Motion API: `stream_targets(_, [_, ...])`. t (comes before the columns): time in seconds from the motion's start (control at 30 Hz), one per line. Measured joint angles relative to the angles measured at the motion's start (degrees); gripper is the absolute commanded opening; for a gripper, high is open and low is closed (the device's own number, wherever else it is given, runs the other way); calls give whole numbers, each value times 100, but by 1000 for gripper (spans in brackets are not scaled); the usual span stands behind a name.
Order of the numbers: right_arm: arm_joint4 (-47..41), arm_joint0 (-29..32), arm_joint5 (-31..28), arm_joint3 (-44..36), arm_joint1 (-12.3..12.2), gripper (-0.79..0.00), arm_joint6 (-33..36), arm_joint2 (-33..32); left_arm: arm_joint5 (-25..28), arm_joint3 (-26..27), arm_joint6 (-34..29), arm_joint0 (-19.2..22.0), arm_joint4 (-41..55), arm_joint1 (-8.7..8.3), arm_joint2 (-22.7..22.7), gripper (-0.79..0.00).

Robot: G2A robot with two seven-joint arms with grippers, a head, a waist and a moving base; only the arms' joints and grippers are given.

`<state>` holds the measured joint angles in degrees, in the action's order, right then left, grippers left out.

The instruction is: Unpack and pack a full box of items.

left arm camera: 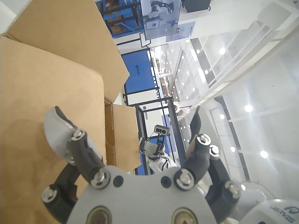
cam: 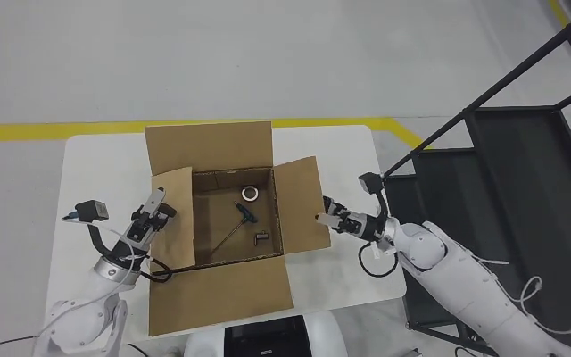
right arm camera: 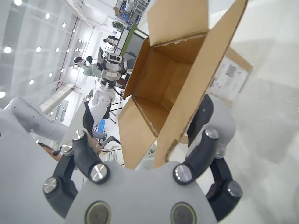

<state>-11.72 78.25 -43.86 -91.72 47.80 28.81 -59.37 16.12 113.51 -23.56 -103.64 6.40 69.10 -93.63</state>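
Box (cam: pixel 232 179): 1, three flaps (cam: pixel 219 294) open | items (cam: pixel 251 193) inside: 3 | left jaws apart | right jaws apart

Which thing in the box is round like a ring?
The white roll near the far wall of the box. The others are a long thin tool and a small dark block.

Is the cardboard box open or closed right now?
Open. Three flaps of the cardboard box stand spread, and its floor shows, with a tape roll on it.
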Motion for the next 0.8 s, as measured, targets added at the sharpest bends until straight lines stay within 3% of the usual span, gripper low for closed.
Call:
stream_targets(0.17, [-407, -509, -817, -60, 184, 0, 372, 468, -19, 2, 23, 2, -26, -4, 0, 0])
stream_targets(0.23, [-410, -679, -858, -77, 231, 0, 526, 584, -22, -6, 25, 11, -18, -4, 8, 0])
stream_targets(0.53, [9, -1675, -29, 236, 679, 0, 713, 1543, -41, -25, 68, 36, -37, -5, 71, 0])
stream_targets(0.8, [1050, -2378, 976, 459, 1104, 0, 659, 2275, -87, 78, 128, -82, -39, -14, -38, 0])
